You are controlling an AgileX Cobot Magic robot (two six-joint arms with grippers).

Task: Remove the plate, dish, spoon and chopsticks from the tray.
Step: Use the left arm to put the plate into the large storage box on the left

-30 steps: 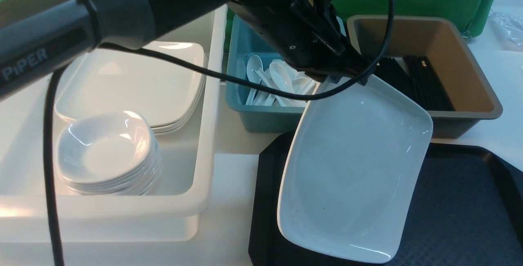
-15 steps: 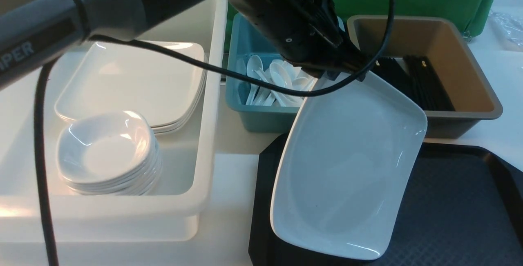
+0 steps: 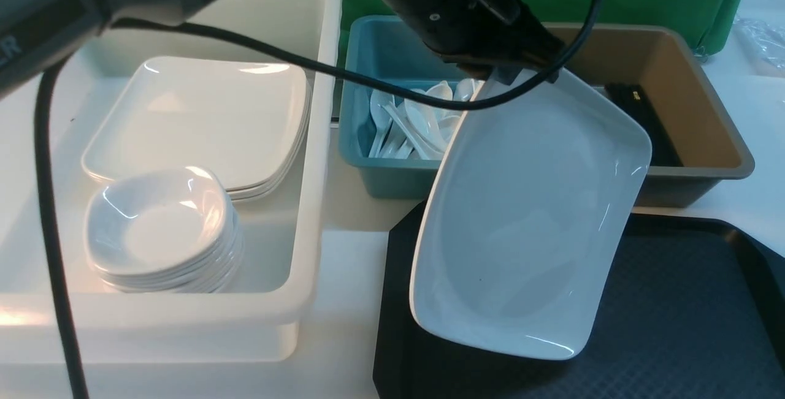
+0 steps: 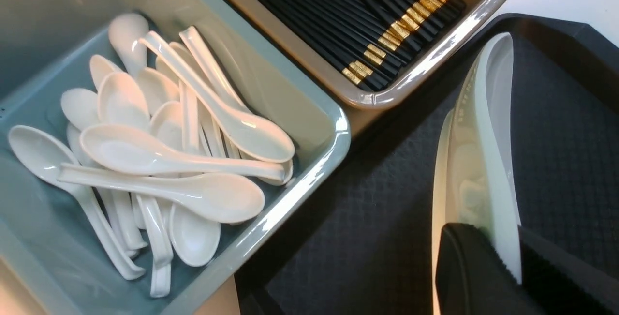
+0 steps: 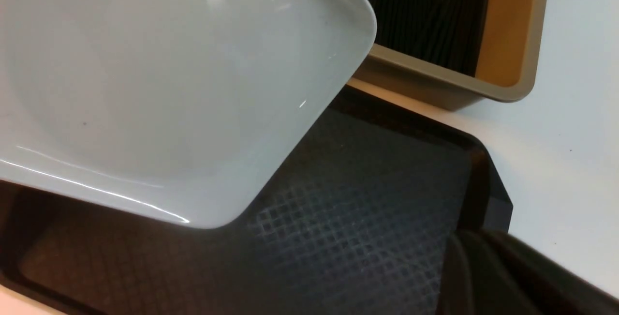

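Note:
My left gripper (image 3: pixel 510 73) is shut on the far rim of the large white plate (image 3: pixel 527 221). The plate hangs steeply tilted, its low edge above the left part of the black tray (image 3: pixel 687 301). In the left wrist view the two fingers of the left gripper (image 4: pixel 513 252) pinch the plate (image 4: pixel 488 131) edge-on over the tray (image 4: pixel 377 218). In its own wrist view my right gripper (image 5: pixel 478 262) is shut on nothing at the tray's (image 5: pixel 367 218) right corner, beside the plate (image 5: pixel 159 82). No dish, spoon or chopsticks show on the visible tray surface.
A white bin (image 3: pixel 306 301) on the left holds stacked plates (image 3: pixel 202 123) and small bowls (image 3: pixel 162 227). Behind the tray, a teal bin (image 3: pixel 380 181) holds several white spoons (image 4: pixel 159 150). A brown bin (image 3: pixel 705 166) holds several black chopsticks (image 4: pixel 367 24).
The left arm has risen and carried the plate up, so its low edge now hangs higher over the tray. The right gripper's view has no earlier frame.

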